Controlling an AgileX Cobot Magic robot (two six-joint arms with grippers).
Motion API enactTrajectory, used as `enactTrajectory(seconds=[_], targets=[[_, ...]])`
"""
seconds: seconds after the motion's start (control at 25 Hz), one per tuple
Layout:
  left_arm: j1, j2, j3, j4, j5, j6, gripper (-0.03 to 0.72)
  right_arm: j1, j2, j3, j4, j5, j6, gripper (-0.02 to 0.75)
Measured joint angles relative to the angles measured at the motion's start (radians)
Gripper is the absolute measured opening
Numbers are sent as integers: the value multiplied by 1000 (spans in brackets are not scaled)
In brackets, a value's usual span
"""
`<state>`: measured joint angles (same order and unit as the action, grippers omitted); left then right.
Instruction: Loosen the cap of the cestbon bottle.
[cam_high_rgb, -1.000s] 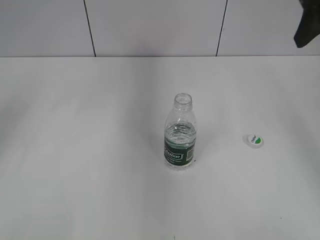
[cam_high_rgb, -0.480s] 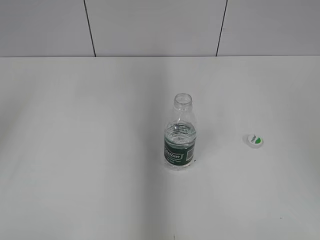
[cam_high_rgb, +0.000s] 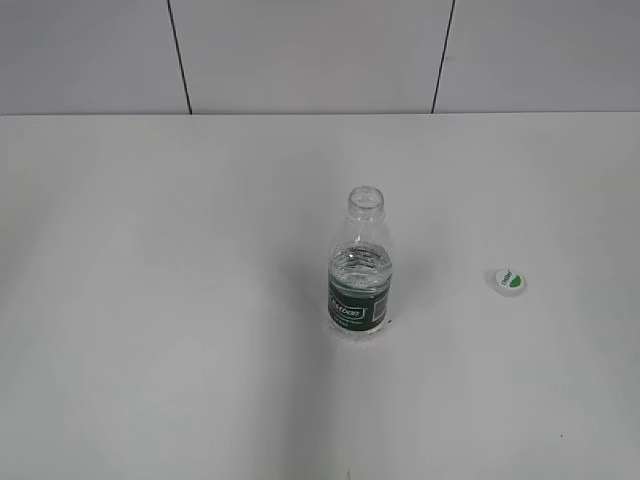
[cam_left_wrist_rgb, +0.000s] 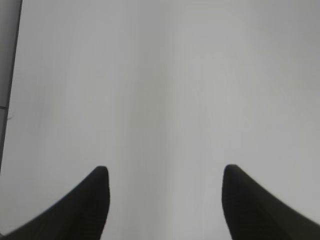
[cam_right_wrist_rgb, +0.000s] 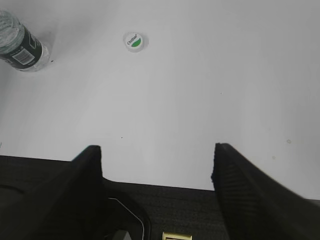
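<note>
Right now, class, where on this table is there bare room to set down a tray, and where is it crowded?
Bare: everything left of the Cestbon bottle, the strip behind it up to the wall, and the front edge. Tightest: the gap between the bottle and its cap, lying to the right.

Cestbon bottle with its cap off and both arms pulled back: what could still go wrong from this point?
The cestbon bottle stands upright with an open neck and water inside, so a bump from a returning arm would likely spill it. The cap lies loose on the table, apart from the bottle, and could be knocked away. Both the left gripper and right gripper are open, holding nothing.
</note>
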<state>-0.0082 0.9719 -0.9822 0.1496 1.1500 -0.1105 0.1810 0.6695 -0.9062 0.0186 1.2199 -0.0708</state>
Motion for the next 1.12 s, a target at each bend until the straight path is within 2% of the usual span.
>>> enactTrajectory(seconds=[0.32,0.56,0.88,1.12], targets=[[0,-342,227,4,-93,0,433,0,-198,181,0,-96,-1,529],[0,-616,406,0,-86,0,433,0,-305,316,-3,-202,-40,529],[0,-909,450,-18,-69,0,433,0,-488,374,-4,-285,-66,529],[0,-978,452,-32,-67,5,433,0,-622,375,-6,-285,-67,529]])
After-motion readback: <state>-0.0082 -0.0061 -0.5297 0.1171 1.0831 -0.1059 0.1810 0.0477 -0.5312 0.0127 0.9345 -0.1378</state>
